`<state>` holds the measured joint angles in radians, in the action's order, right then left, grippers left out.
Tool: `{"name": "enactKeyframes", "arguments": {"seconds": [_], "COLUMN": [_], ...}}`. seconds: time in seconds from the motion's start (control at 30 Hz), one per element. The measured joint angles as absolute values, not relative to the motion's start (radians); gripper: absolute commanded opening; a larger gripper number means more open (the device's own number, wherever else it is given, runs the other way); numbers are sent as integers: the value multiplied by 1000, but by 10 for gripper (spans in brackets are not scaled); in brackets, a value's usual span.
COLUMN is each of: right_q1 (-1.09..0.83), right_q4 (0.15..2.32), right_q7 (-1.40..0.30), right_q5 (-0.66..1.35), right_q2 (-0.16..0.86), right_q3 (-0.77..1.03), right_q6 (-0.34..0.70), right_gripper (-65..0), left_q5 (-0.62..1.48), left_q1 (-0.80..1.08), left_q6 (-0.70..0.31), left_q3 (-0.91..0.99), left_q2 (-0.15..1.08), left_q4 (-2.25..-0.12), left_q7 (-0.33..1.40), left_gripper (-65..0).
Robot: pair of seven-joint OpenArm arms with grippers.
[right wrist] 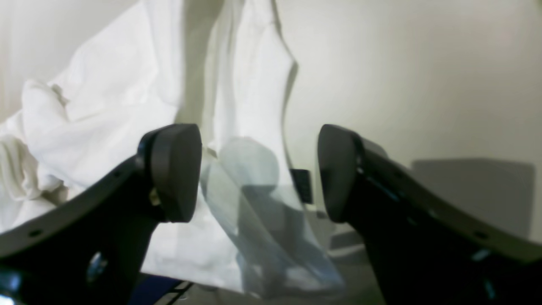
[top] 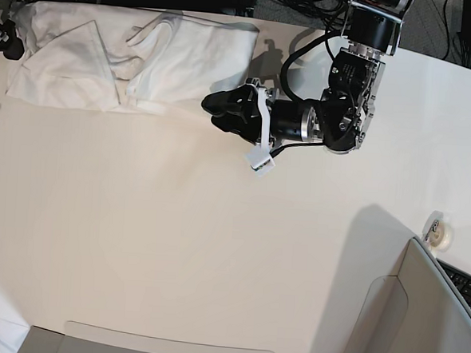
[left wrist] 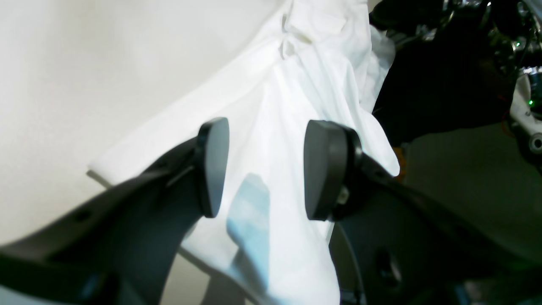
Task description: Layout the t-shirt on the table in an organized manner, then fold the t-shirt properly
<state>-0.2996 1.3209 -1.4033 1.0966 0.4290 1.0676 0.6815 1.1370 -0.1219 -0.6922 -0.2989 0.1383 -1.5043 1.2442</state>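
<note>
White matte table (top: 175, 245) fills almost the whole base view, with a curved edge at the far side and dark cables behind it; most of its surface is bare. On it the t-shirt (top: 123, 58) lies crumpled at the far left corner, bunched in folds, plain white side up; no print can be read from above. In the left wrist view the t-shirt (left wrist: 296, 106) is a rumpled white band running away from the camera, and a pale blue patch shows through the cloth between the pads. In the right wrist view the t-shirt (right wrist: 127, 97) is heaped at the left, with a small black tag (right wrist: 301, 185) at its edge.

Left gripper (left wrist: 264, 169) has its jaws part open, above the cloth, pinching nothing; in the base view the left gripper (top: 224, 108) lies low, just beside the right end of the shirt. Right gripper (right wrist: 258, 173) has its jaws spread apart, holding nothing; in the base view only a small dark part shows at the far left edge.

At the right edge of the table stands a grey panel (top: 419, 316) with a keyboard (top: 464, 288) behind it, and a small roll of tape (top: 440, 233) lies near it.
</note>
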Motion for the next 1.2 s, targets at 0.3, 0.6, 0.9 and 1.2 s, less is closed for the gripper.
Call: {"name": "enactKeyframes", "arguments": {"seconds": [0.3, 0.6, 0.9, 1.2], "right_q1": [-302, -305, -305, -318], "right_q4": [1268, 1279, 1315, 1422], "right_q7": [-1383, -1366, -1362, -1403], "right_q5": [1111, 1138, 1137, 1095], "right_q2": [432, 403, 372, 340], "right_q3": [1068, 1068, 1068, 1062], "right_q6": [681, 682, 682, 686], "right_gripper": [-220, -221, -217, -218], "left_q5": [1137, 1137, 1137, 1137], "left_q1": [-122, -122, -122, -122], "left_q6": [-692, -692, -692, -692], "left_q3": [-299, -301, -301, -301], "left_q2": [139, 139, 139, 139], "left_q4": [-1504, -1504, -1504, -1404], "left_q7": [1244, 1244, 1244, 1244], "left_gripper": [-387, -387, -387, -388]}}
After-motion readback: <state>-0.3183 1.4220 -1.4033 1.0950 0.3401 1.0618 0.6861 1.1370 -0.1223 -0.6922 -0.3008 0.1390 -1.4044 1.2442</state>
